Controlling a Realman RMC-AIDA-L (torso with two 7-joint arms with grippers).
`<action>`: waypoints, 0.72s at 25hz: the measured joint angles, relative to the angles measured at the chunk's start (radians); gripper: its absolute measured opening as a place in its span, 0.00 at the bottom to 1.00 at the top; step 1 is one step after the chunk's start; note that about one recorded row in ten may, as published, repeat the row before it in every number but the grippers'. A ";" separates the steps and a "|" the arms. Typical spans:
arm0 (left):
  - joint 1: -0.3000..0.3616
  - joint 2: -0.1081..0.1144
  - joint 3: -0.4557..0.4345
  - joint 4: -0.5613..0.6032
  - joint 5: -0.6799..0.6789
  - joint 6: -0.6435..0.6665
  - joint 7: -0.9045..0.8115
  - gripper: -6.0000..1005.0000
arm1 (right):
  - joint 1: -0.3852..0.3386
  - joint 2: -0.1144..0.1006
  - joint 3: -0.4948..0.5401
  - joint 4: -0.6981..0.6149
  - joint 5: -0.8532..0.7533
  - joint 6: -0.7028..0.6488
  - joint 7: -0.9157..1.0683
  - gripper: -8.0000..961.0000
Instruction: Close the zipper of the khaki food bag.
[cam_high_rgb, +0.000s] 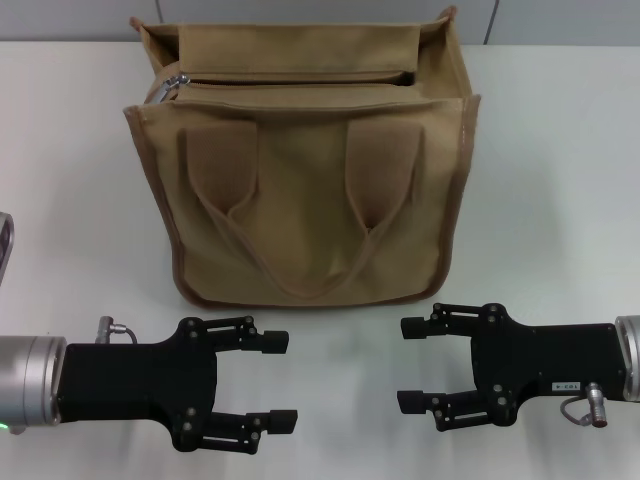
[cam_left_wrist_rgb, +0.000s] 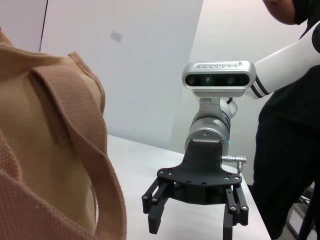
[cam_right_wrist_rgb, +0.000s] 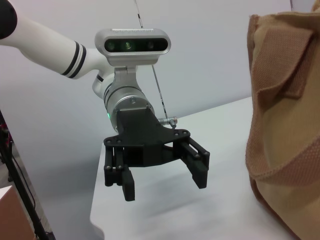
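Both of your grippers are sitting nearest the robot, low over the white table, and neither one is touching or holding anything. Your left gripper is pointing inward toward the middle with its fingers spread wide, a broad gap showing between the two black fingertips; the right wrist view is showing it the same way, hanging clear of the tabletop. Your right gripper is facing it from the other side, also spread wide and empty, and the left wrist view is confirming that its fingers are standing well apart. The two grippers are staying apart from each other and a little short of the bag's front face. Beyond them, the khaki food bag is standing upright on the table, its looped handles hanging down and bowed out from the front panel. Farther back, along the bag's top, the zipper is lying open as a dark slot, with its silver pull tab resting at the end on your robot's left side.
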 joint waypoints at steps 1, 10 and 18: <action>0.000 0.000 0.000 0.000 0.000 0.000 0.000 0.80 | 0.000 0.000 0.000 0.000 0.000 0.000 0.000 0.85; -0.002 -0.001 0.000 0.000 -0.001 -0.001 0.000 0.79 | 0.000 0.000 0.000 0.000 0.001 -0.002 0.000 0.85; -0.005 -0.003 0.000 0.000 -0.004 0.002 0.000 0.79 | 0.000 0.000 0.000 0.003 0.002 0.003 0.000 0.85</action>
